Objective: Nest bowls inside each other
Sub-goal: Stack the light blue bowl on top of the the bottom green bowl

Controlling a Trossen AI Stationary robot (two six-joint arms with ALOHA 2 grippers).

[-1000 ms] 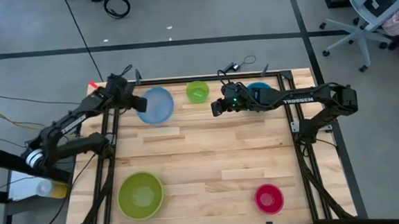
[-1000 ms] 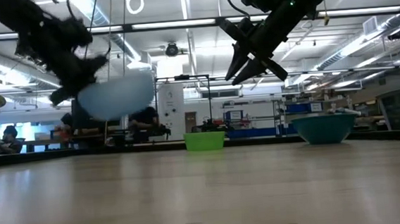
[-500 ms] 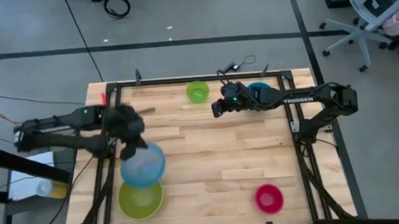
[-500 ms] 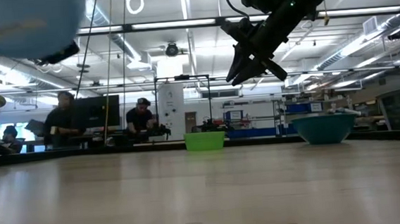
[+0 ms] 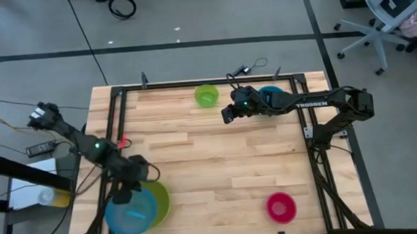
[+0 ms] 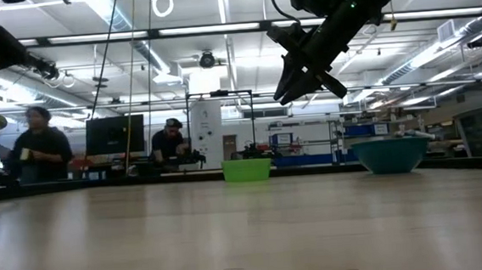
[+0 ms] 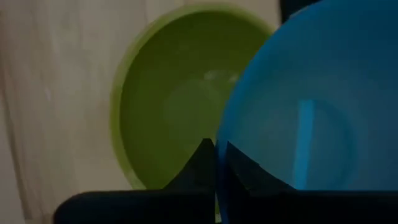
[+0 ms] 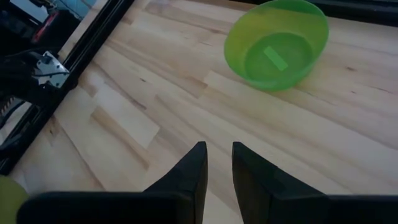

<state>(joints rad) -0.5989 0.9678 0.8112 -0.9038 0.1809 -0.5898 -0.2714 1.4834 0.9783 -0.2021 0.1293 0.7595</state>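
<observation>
My left gripper is at the table's near left, shut on the light blue bowl. That bowl hangs partly over the large lime green bowl, which rests on the table and also shows in the left wrist view. My right gripper hovers above the far middle of the table, narrowly open, with nothing between its fingers. The small green bowl stands just beyond it. The deeper blue bowl sits under the right arm. The red-pink bowl stands near right. My left gripper pinches the light blue bowl's rim, one finger outside the wall and the other inside. The fingers slant down from the table's far side. The bowl's mouth faces up, shifted left of the lime bowl; whether the two bowls touch I cannot tell.
A black metal frame borders the wooden table top. The middle of the table is bare wood. People sit at desks in the room beyond. An office chair stands on the floor at the far right.
My left gripper has swung from the table's far left corner to its near left, turning as it went. It carried the light blue bowl from beside the small green bowl to over the lime green bowl. My right gripper has kept still.
</observation>
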